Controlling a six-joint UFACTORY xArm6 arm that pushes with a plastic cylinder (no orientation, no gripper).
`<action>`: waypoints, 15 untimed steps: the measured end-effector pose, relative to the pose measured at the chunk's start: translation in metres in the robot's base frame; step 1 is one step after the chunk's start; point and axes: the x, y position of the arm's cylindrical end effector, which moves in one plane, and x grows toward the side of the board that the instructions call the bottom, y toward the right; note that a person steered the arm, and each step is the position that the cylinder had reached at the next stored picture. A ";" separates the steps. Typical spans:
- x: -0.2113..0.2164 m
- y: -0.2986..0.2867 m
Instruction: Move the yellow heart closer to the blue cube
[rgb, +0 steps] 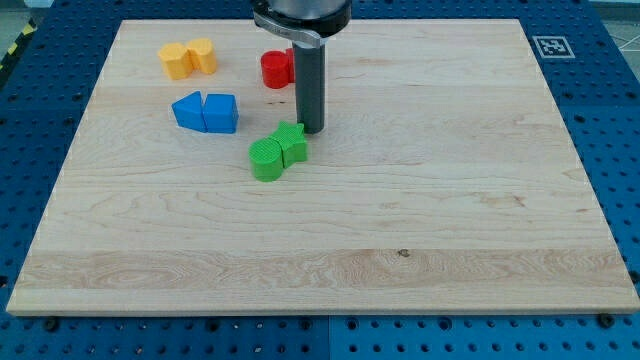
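1. Near the view's upper middle of the bench (450, 200), my tip (311, 131) stands just beside the green blocks (277, 151), at their upper right edge, touching or nearly so; I cannot tell which.
2. I have no fingers to clench or release: the arm ends in a plain dark rod, so every move is a push.
3. At the view's upper left lie two yellow blocks, touching each other. The right one (203, 54) I take for the yellow heart, though the shape is hard to make out; the left yellow block (175, 61) sits against it.
4. Below them, apart by a small strip of wood, the blue cube (221, 113) sits with a second blue block (187, 111) touching its left side.
5. A red block (277, 69) stands between my tip and the yellow pair, partly hidden behind the rod.
6. To do this step well, I judge the tip should leave the green blocks, pass above the red block without nudging it, and settle on the heart's upper side.
7. From there a slow push toward the view's bottom should carry the heart down to the cube.
8. The push should run through the heart's middle, or it may spin off or drag its yellow neighbour along.
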 end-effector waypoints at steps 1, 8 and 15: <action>-0.005 0.000; -0.062 -0.209; -0.181 -0.170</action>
